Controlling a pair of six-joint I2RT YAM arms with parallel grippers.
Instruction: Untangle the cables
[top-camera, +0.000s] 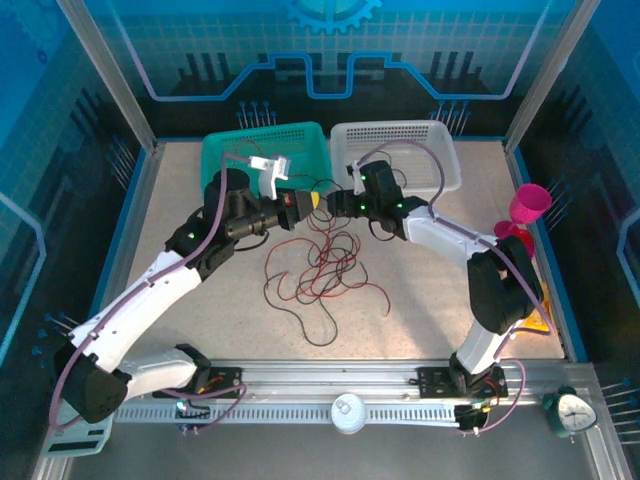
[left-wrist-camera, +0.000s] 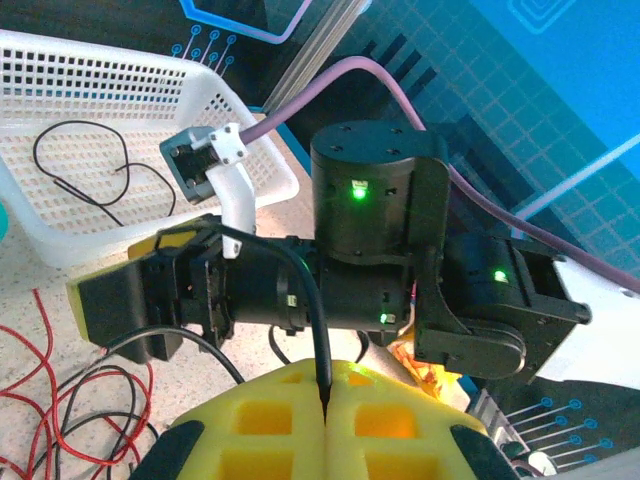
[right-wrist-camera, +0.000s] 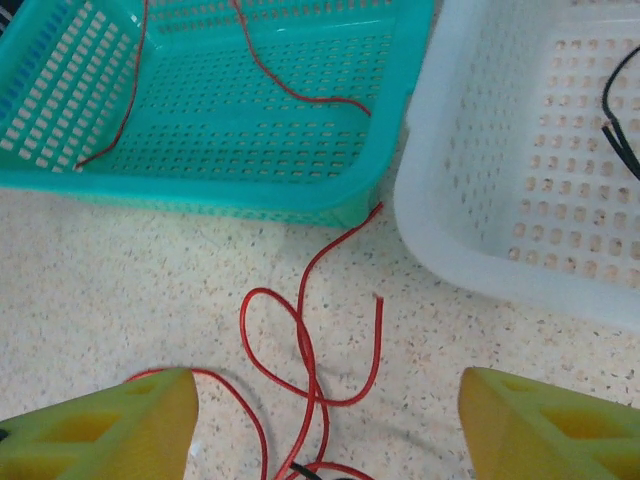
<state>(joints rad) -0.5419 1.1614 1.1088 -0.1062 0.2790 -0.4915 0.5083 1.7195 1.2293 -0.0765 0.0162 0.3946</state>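
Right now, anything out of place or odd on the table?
Nothing spilled or damaged. The cables lie in one mixed red-and-black tangle mid-table. One red strand runs to a corner of the green basket from outside, and red wire lies in it too. The left claw is shut on a black strand.

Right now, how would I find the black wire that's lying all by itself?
Find the white basket at the far edge of the table, right of the teal basket. A thin black cable lies looped on its floor, alone, apart from the red and black tangle outside.
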